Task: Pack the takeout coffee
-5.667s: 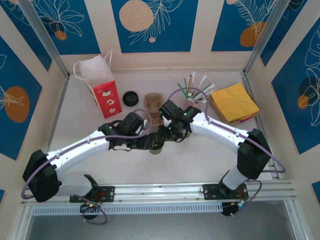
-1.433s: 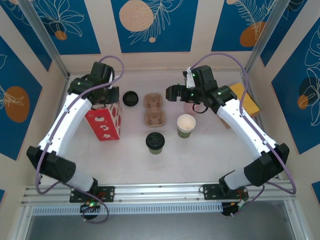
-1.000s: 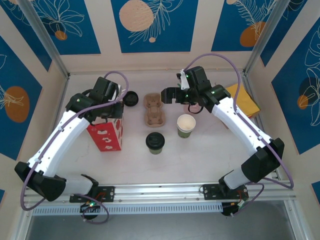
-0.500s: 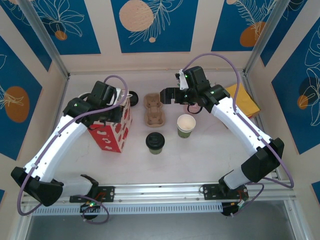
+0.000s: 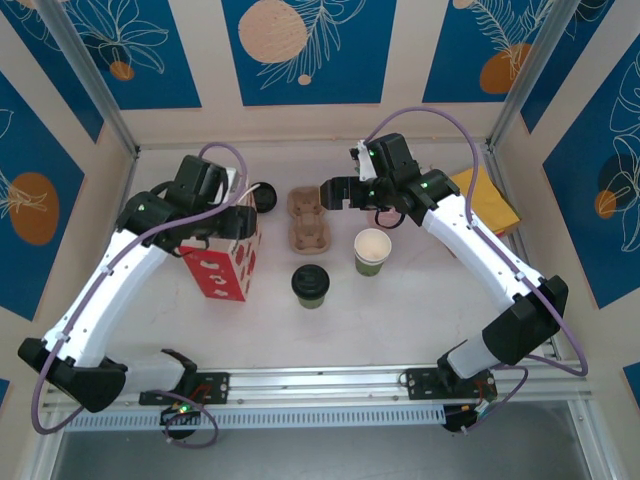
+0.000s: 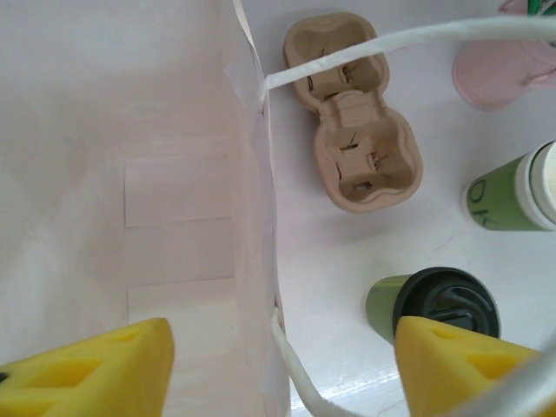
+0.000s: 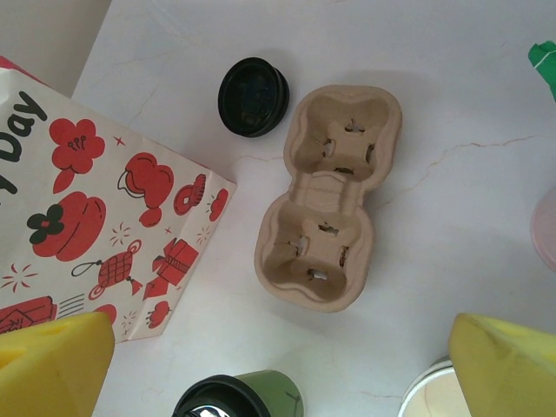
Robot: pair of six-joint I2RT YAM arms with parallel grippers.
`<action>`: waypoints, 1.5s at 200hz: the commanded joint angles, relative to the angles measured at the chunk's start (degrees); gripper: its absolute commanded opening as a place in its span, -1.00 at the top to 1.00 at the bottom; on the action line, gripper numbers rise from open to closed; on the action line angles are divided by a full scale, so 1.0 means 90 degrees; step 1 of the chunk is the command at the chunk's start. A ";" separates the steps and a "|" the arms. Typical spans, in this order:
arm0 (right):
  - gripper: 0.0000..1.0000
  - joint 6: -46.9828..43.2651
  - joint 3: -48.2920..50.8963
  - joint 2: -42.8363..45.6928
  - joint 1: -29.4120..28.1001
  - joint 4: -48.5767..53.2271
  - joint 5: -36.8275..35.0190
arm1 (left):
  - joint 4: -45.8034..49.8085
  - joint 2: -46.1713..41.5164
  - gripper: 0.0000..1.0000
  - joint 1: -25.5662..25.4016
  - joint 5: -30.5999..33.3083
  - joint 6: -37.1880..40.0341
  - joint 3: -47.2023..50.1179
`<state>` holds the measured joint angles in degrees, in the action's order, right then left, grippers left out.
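Red-printed paper bag (image 5: 218,274), cardboard cup carrier (image 5: 308,220), loose black lid (image 7: 253,96), lidless green cup (image 5: 372,248), yellow napkins (image 5: 497,203)

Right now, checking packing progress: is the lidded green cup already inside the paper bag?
No, the lidded cup stands on the table beside the bag.

We hold our left arm (image 5: 120,270) stretched forward and bent inward, the left end effector (image 6: 274,369) pointing down, yellow fingers (image 6: 87,369) spread wide. Our right arm (image 5: 480,250) arches inward, the right end effector (image 7: 278,365) likewise wide apart, facing down.
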<state>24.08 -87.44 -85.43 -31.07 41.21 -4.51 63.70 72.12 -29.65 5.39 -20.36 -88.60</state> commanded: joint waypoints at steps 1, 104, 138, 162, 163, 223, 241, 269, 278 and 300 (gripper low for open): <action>-0.98 -0.0104 -0.0179 0.0073 0.0024 0.0079 -0.0036 | 0.0356 -0.0134 -0.42 -0.0044 0.0081 -0.0224 -0.0421; -0.98 0.0008 0.0108 0.0431 0.0213 -0.0016 -0.0170 | -0.0318 0.0420 -0.23 -0.0299 0.0533 -0.0707 -0.1942; -0.98 0.0024 0.0247 0.0578 0.0283 -0.0043 -0.0231 | -0.0526 0.1056 -0.22 -0.0766 0.0852 -0.0747 -0.2463; -0.98 0.0056 0.0335 0.0665 0.0324 -0.0026 -0.0274 | -0.0367 0.1628 -0.22 -0.1107 0.1134 -0.0726 -0.3041; -0.98 0.0053 0.0338 0.0669 0.0326 -0.0022 -0.0277 | -0.0363 0.1651 -0.22 -0.1118 0.1137 -0.0726 -0.3063; -0.98 0.0157 0.0763 0.1033 0.0556 0.0000 -0.0470 | -0.0514 0.3009 -0.21 -0.1671 0.1030 -0.1067 -0.3630; -0.98 0.0138 0.0862 0.1140 0.0680 0.0030 -0.0504 | -0.0409 0.3430 -0.19 -0.1738 0.1183 -0.1301 -0.3789; -0.98 0.0147 0.0984 0.1277 0.0907 0.0040 -0.0461 | -0.0096 0.4094 -0.19 -0.1774 0.1382 -0.1649 -0.4194; -0.98 0.0142 0.1007 0.1310 0.0946 0.0036 -0.0439 | 0.0080 0.4343 -0.18 -0.1780 0.1486 -0.1784 -0.4370; -0.98 0.0104 0.1050 0.1353 0.0984 0.0019 -0.0318 | 0.0374 0.4813 -0.15 -0.1769 0.1732 -0.2046 -0.4677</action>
<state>24.99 -78.81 -74.78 -22.59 41.25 -8.38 62.22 112.31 -45.19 17.12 -34.59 -126.69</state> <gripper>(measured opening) 0.989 0.584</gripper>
